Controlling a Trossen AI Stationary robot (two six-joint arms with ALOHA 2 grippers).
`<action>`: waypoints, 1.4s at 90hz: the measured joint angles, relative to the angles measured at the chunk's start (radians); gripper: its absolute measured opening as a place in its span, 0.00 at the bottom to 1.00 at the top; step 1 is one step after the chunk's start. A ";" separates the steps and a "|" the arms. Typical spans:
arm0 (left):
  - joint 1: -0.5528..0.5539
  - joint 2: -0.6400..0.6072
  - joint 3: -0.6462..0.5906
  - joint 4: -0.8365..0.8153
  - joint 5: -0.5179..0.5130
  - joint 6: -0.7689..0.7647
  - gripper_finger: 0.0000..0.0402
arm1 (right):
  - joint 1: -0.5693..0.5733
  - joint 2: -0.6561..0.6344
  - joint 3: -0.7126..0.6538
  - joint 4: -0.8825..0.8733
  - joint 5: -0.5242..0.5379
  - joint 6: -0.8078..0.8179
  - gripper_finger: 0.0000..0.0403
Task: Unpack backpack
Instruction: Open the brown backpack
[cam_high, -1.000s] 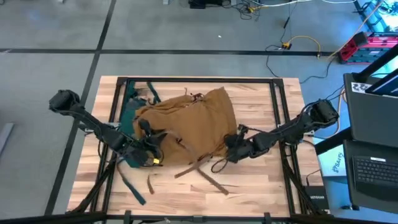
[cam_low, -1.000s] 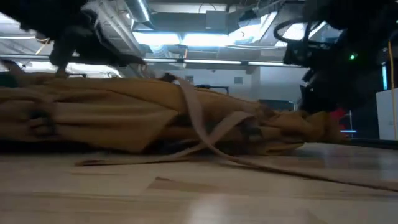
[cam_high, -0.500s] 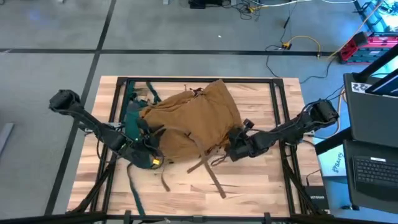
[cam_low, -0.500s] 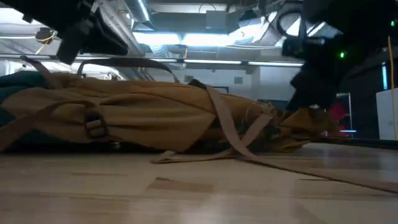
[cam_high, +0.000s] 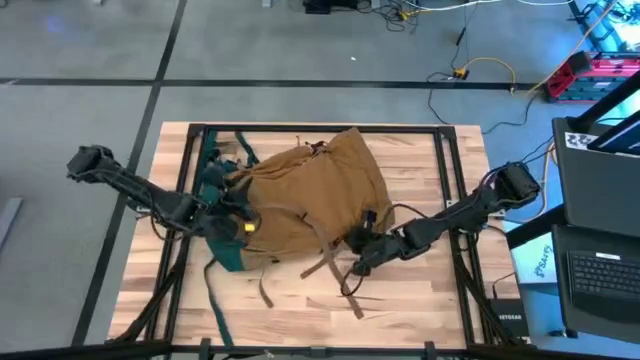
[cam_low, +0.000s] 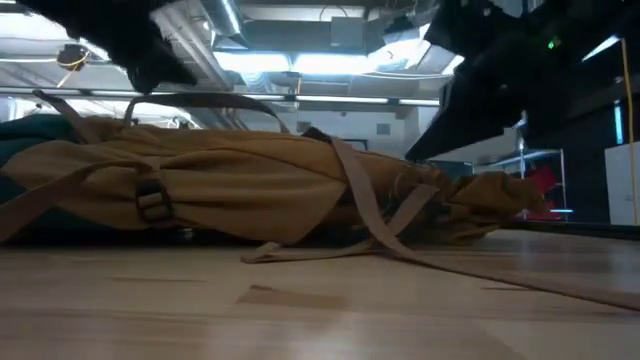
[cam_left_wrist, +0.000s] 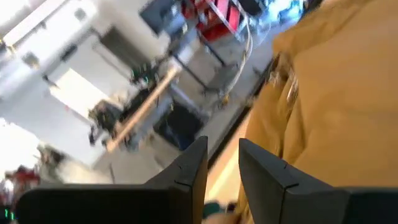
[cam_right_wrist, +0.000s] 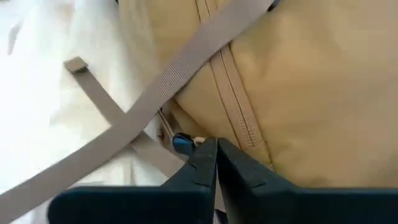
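Note:
The tan backpack (cam_high: 310, 190) lies flat on the middle of the wooden table, its teal side (cam_high: 214, 185) toward the left. Loose tan straps (cam_high: 335, 275) trail from it toward the near edge. My left gripper (cam_high: 236, 222) hovers open over the backpack's left part with nothing between its fingers (cam_left_wrist: 189, 171); tan fabric (cam_left_wrist: 336, 99) shows beside them. My right gripper (cam_high: 356, 262) is shut at the backpack's near right edge. Its tips (cam_right_wrist: 216, 149) stand next to a small blue zipper pull (cam_right_wrist: 181, 144) under a crossing strap (cam_right_wrist: 161, 93). My right gripper comes slanting down from the table's right side, with its shut tips against the seam of the backpack's near edge (cam_right_wrist: 239, 134), beside the blue pull. Whether it grips the pull or any fabric, I cannot tell; the fingers hide the spot.
Black frame rails (cam_high: 188, 170) run along the table's left, far and right sides. Bare wood (cam_high: 420, 310) lies near the front edge. In the low view a strap (cam_low: 380, 215) drapes over the backpack (cam_low: 230, 185) onto the table.
The backpack has shifted: its tan body turned and spread, more teal shows at its near left, and its straps swung toward the near edge. My left gripper has gone toward the far edge. My right gripper has gone toward the near edge and a little left.

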 joint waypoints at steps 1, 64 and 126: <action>0.008 -0.001 0.000 -0.009 0.011 -0.010 0.19 | -0.002 0.004 0.000 0.002 -0.001 0.000 0.00; 0.099 0.100 -0.006 0.167 0.849 -0.083 0.19 | -0.188 0.107 -0.001 -0.131 0.162 0.088 0.00; 0.022 -0.049 0.006 0.019 0.164 0.017 0.19 | -0.093 -0.019 0.000 0.113 0.100 -0.100 0.00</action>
